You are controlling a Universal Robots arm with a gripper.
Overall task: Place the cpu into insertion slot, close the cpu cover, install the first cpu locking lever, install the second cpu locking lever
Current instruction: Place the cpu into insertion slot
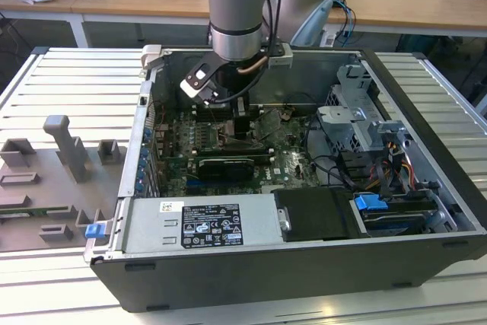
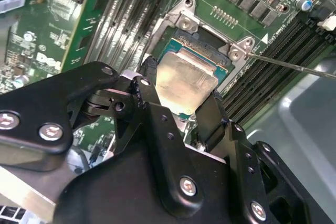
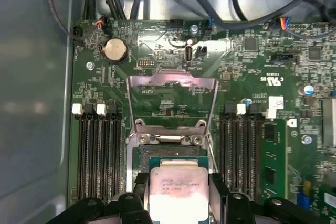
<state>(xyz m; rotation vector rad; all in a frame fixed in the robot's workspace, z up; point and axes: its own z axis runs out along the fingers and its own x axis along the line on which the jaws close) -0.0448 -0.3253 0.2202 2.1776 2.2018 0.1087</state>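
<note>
Hand [image 2: 181, 86] pinches the cpu [image 3: 176, 190] between its fingers, over the insertion slot [image 3: 157, 151].

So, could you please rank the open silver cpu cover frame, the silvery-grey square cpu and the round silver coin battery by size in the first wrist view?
1. open silver cpu cover frame
2. silvery-grey square cpu, nearer the camera and cropped, possibly larger
3. round silver coin battery

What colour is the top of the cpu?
Silvery-grey, with a dull metal shine. The cpu shows it best in the second wrist view.
</note>
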